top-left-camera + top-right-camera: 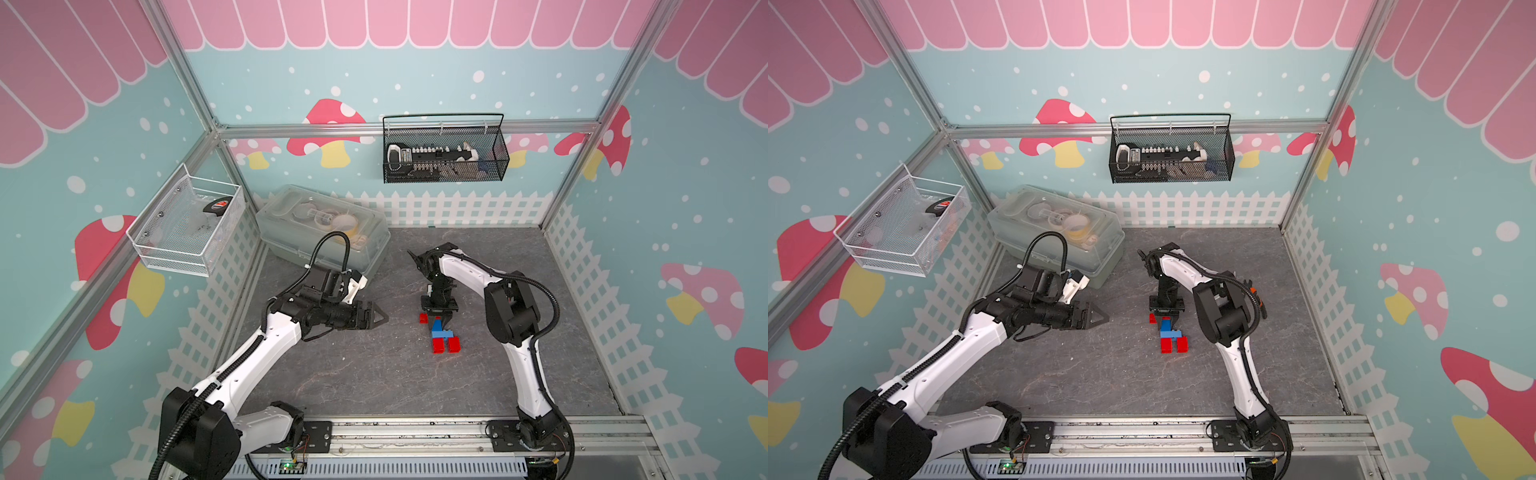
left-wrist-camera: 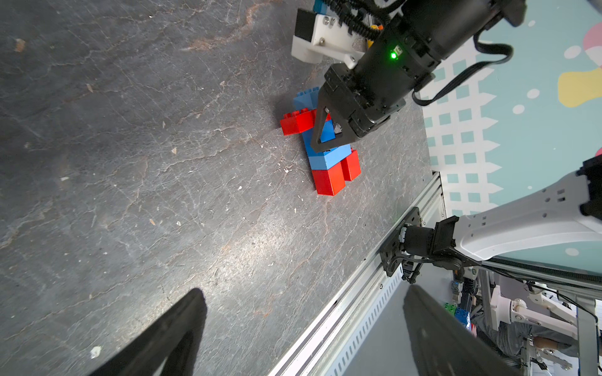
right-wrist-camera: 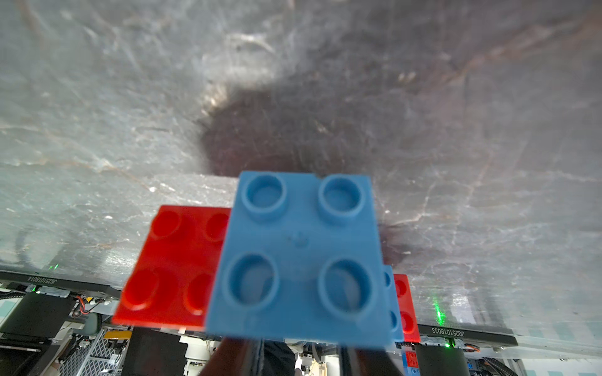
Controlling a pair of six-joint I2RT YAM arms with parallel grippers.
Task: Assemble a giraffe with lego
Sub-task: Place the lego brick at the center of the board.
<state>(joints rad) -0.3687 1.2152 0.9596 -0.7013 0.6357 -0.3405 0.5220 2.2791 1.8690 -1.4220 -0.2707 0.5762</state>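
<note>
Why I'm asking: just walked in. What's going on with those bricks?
The right gripper is shut on the blue neck of the giraffe, which lies on its side on the table, with legs, body and head all joined. The left gripper hangs open beside it, apart, holding nothing.

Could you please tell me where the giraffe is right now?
In both top views the giraffe lies near the middle of the grey table, its neck gripped by the right hand, red legs toward the front rail.
</note>
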